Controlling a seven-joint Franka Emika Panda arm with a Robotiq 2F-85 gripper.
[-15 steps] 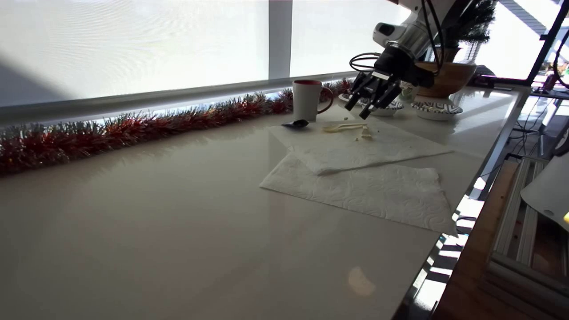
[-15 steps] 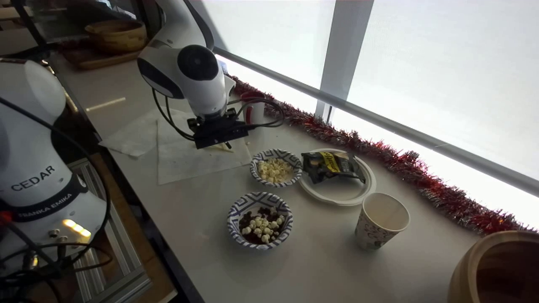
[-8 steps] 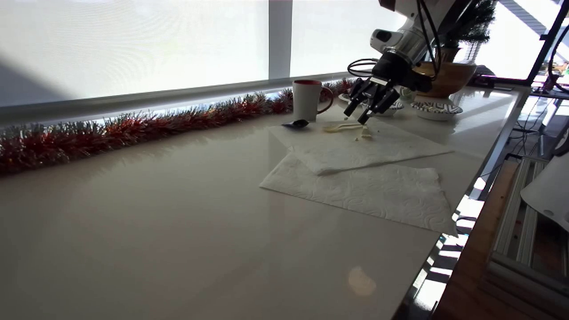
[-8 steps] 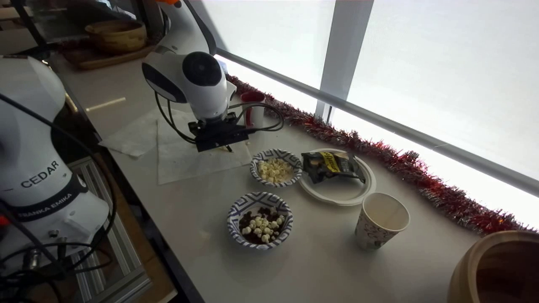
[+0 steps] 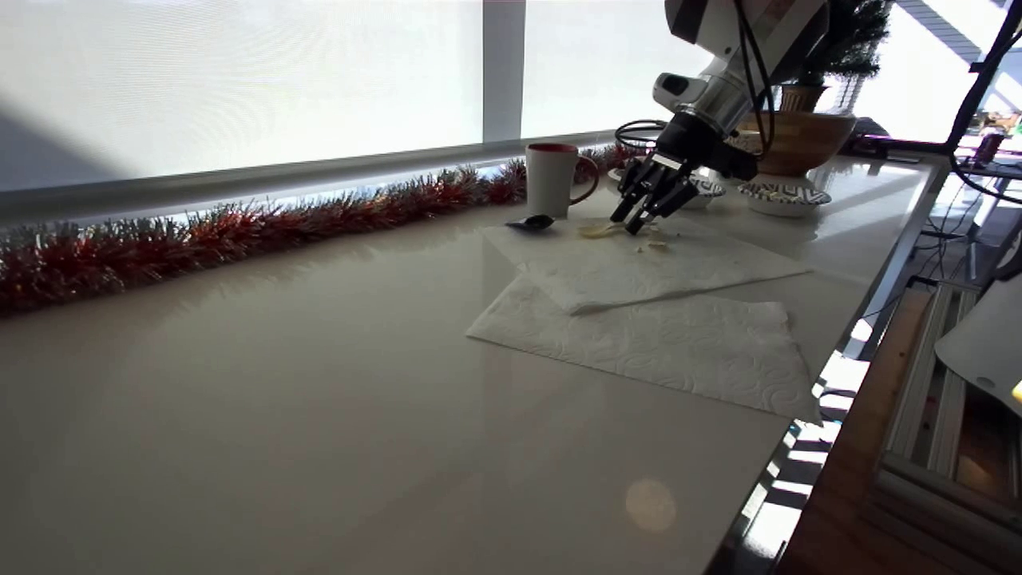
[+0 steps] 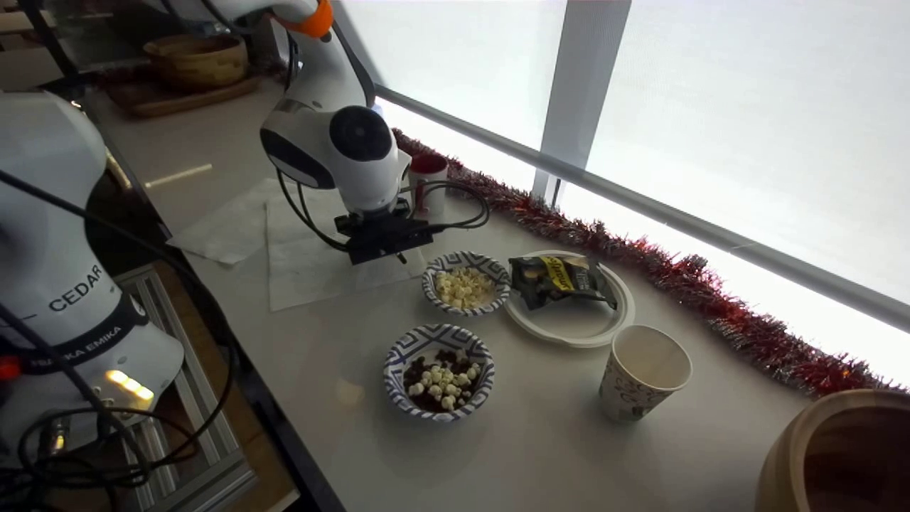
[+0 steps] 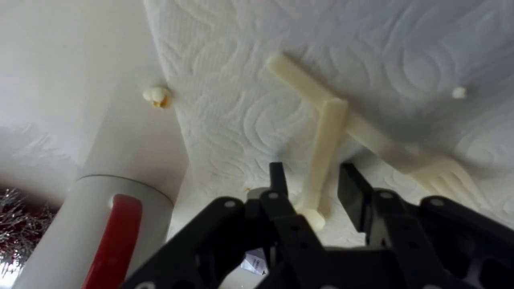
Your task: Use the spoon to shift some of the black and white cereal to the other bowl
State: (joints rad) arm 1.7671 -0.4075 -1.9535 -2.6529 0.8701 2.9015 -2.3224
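A cream spoon (image 7: 324, 140) lies on a paper towel (image 7: 225, 80), its handle end across a cream fork (image 7: 369, 134). My gripper (image 7: 312, 170) is open, one finger on each side of the spoon handle, not touching it. Part of the spoon's head is hidden by the left finger. In an exterior view the gripper (image 5: 627, 224) is low over the spoon (image 5: 595, 231). A patterned bowl (image 6: 485, 366) holds black and white cereal (image 6: 442, 380). Behind it the other patterned bowl (image 6: 431, 284) holds pale popcorn-like pieces (image 6: 463, 288).
A white mug (image 5: 549, 182) with a red handle stands close beside the gripper. A small dark packet (image 5: 532, 224) lies by it. A plate (image 6: 569, 334) with a snack bag (image 6: 565, 281), a paper cup (image 6: 643, 373) and a wooden bowl (image 6: 846, 455) stand farther along. Tinsel (image 5: 319, 212) runs along the window.
The arm has moved down, bringing the open gripper from above the towel to low around the spoon handle. The spoon, fork and bowls have not visibly moved.
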